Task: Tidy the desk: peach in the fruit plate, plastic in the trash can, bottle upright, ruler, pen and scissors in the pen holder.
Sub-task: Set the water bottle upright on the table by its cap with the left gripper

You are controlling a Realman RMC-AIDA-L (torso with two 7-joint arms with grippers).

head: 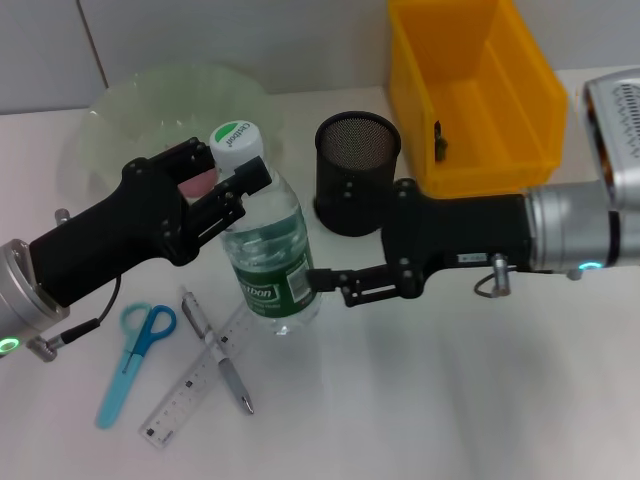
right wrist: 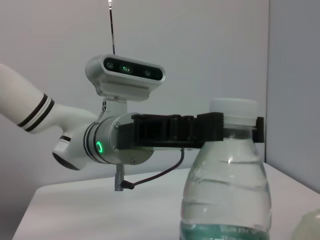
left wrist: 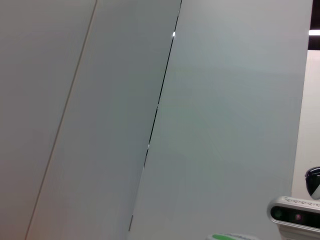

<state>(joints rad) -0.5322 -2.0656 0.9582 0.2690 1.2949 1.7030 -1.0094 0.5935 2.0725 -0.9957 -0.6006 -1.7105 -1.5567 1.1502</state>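
At desk center, bottle [head: 265, 245] is held upright, white cap on. Left gripper [head: 240, 185] is closed around its neck just under the cap. Right gripper [head: 325, 282] fingers sit at the green label, wide open. Scissors [head: 135, 360], ruler [head: 195, 375], pen [head: 215, 350] lie in front-left, pen across ruler. Pen holder [head: 357, 170] behind bottle.

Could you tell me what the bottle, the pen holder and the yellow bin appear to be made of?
The water bottle, held near its neck by the left gripper, looks like clear, ribbed plastic with a white cap and green label. The pen holder seems to be black metal mesh, judging by its fine perforated wall. The yellow bin looks like smooth, glossy moulded plastic.
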